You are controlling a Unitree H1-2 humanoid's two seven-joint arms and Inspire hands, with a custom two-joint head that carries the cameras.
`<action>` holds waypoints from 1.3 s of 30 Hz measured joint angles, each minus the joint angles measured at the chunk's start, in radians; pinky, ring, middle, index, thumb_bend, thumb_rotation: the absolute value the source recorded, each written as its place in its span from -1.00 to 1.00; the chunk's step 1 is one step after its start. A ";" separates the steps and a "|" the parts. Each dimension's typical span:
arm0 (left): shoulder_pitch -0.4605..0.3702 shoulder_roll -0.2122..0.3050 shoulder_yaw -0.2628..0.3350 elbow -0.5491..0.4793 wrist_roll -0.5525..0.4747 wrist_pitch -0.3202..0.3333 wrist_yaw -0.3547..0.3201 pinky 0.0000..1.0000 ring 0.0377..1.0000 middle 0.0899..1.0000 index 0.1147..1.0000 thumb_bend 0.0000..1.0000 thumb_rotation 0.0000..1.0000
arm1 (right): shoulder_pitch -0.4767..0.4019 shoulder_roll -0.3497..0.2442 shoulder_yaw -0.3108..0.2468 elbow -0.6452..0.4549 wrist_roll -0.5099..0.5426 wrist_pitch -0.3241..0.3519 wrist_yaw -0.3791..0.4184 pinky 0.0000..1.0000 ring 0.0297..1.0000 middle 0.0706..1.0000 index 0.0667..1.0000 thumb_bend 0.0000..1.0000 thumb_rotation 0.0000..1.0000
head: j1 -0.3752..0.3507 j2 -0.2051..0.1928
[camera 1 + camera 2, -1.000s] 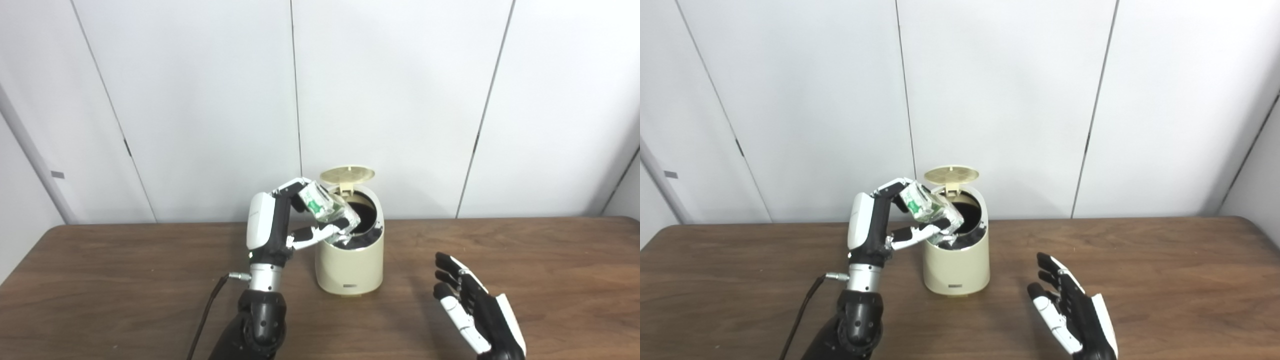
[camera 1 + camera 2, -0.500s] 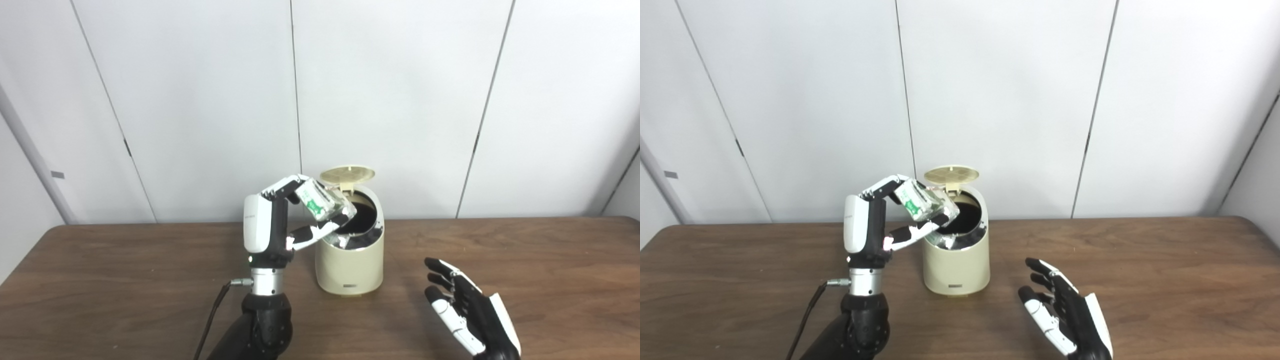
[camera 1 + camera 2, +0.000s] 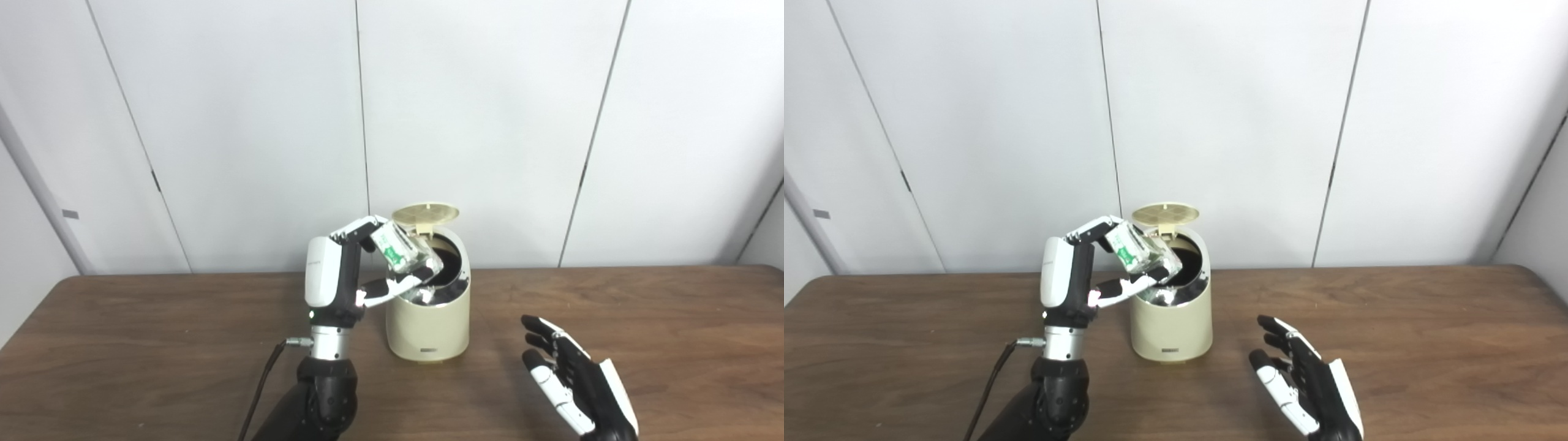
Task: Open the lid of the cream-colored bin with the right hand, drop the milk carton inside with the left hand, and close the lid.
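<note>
Carton tips back toward the bin mouth

Since half a second ago the left hand (image 3: 334, 278) has shifted right, closer to the bin (image 3: 429, 318), and the milk carton (image 3: 404, 248) in its grip now leans steeper, its lower end over the near rim of the opening. A second ago that end sat lower. The right hand (image 3: 572, 383) has drawn back from the bin and now hangs lower, fingers spread.

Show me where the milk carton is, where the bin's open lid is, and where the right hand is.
milk carton (image 3: 404, 248), left eye view, green-printed side.
lid (image 3: 425, 214), left eye view, centre of its raised underside.
right hand (image 3: 579, 383), left eye view, palm, open above the table.
</note>
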 measured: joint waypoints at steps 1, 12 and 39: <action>0.000 -0.002 0.003 0.000 0.001 0.000 -0.005 -0.20 -0.19 -0.08 -0.13 -0.05 -1.00 | 0.000 0.000 0.000 0.000 0.000 0.000 0.000 0.45 0.69 0.71 0.63 0.04 0.50 | 0.000 0.000; -0.008 0.001 0.008 0.003 0.037 0.000 -0.036 -0.21 -0.18 -0.10 -0.15 -0.04 -1.00 | 0.000 0.001 0.000 0.000 -0.001 0.000 0.000 0.45 0.68 0.71 0.63 0.04 0.51 | -0.002 0.000; 0.002 0.016 -0.019 -0.112 0.297 0.272 -0.095 -0.05 0.14 0.22 -0.14 0.05 -0.89 | 0.000 0.000 -0.001 -0.028 -0.004 0.007 0.008 0.43 0.67 0.66 0.62 -0.01 0.46 | 0.002 0.006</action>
